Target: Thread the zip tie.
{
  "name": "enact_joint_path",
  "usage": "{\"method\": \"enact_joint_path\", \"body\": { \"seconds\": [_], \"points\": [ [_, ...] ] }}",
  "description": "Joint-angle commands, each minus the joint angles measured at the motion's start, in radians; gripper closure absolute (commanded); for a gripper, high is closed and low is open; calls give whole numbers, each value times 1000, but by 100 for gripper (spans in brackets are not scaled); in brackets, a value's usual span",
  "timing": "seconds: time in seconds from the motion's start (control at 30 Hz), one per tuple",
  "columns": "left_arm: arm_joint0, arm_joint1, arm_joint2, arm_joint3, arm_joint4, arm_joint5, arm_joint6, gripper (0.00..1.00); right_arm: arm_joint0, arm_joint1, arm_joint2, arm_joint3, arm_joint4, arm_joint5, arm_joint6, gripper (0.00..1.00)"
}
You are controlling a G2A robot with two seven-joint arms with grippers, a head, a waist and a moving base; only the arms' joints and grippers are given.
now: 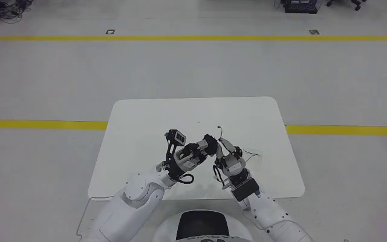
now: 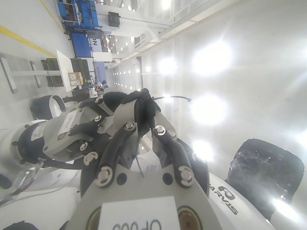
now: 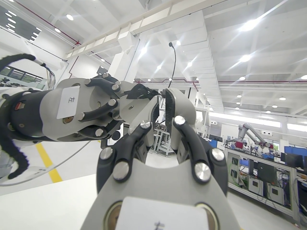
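Both arms meet above the middle of the white table [image 1: 181,115]. The zip tie [image 3: 174,63] is a thin black strip. Its head [image 3: 170,44] points away from the grippers. My left gripper [image 2: 144,106] is shut on the strip, and the tail [image 2: 139,166] hangs back between its fingers. From the top view, the left gripper [image 1: 210,146] touches tips with the right gripper [image 1: 222,145]. My right gripper [image 3: 162,94] stands open by a narrow gap, its tips right beside the left gripper's tips [image 3: 146,92] at the base of the strip.
The table's edges [image 1: 290,181] lie close around the arms, with bare white top on every side. A clear bag with a thin dark strip [image 1: 254,153] lies on the table beside the right arm. Yellow floor lines [image 1: 54,124] run behind the table.
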Motion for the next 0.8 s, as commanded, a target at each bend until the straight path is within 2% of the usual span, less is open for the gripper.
{"method": "enact_joint_path", "body": {
  "seconds": [0.0,0.1,0.77],
  "points": [
    [0,0,0,0,0,0,0,100,0,-1,0,0,-3,-2,1,96],
    [0,0,0,0,0,0,0,100,0,-2,2,1,-7,-4,2,100],
    [0,0,0,0,0,0,0,100,-5,-11,16,24,0,-2,-4,100]
  ]
}}
